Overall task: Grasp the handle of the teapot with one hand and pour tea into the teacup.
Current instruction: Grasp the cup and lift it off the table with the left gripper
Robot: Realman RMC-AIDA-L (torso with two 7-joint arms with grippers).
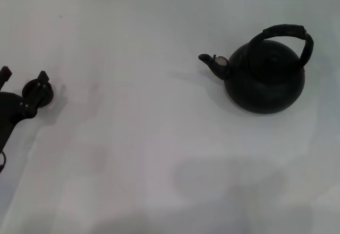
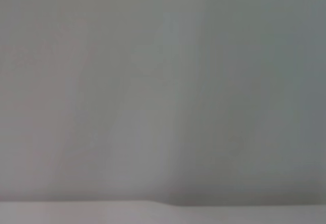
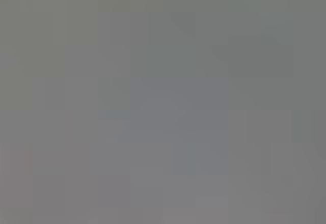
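The left hand (image 1: 21,98) sits at the teacup (image 1: 38,91), far left; its gripper is open. With the teapot (image 1: 264,76) well apart, a nudge could tip it.

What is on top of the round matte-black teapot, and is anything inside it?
A thick black arched handle spans the top of the round matte-black teapot on the white table. No hand holds it. The teapot's closed body hides any contents.
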